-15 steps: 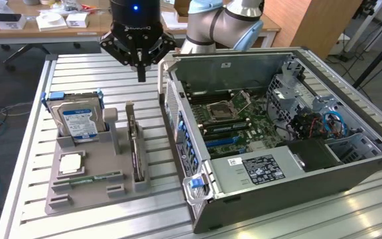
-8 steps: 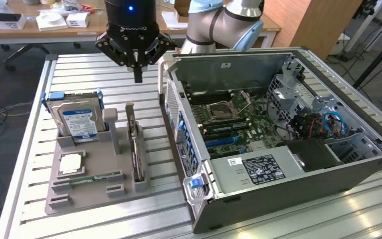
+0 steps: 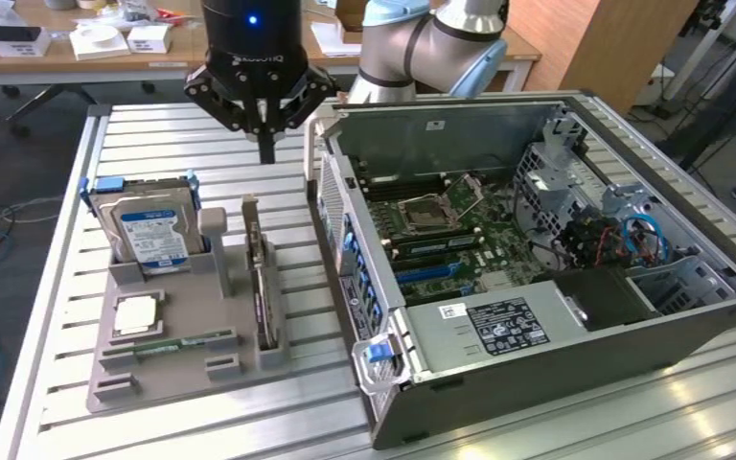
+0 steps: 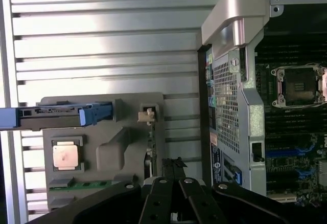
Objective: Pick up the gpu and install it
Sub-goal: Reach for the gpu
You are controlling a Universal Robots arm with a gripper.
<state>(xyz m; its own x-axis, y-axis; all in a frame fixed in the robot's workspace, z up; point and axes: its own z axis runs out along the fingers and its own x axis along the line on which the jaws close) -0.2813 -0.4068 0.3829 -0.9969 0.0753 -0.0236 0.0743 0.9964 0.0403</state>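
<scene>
The gpu (image 3: pixel 261 280) stands on its edge in a slot of the grey holder (image 3: pixel 170 381), a thin dark card with a silver bracket at its far end. In the wrist view the gpu (image 4: pixel 150 150) is a narrow strip in the holder (image 4: pixel 120 147). My gripper (image 3: pixel 265 151) hangs above the slatted table, roughly over the card and well above it. Its fingers meet at a single point, shut on nothing. The same closed fingertips (image 4: pixel 173 166) show in the wrist view, close to the card's near end.
The open computer case (image 3: pixel 540 369) lies at the exterior view's right, with its motherboard (image 3: pixel 451 230) exposed. The holder also carries a hard drive (image 3: pixel 150 230), a processor (image 3: pixel 138 314) and a green memory stick (image 3: pixel 173 342). A desk with boxes (image 3: pixel 100 40) stands behind the table.
</scene>
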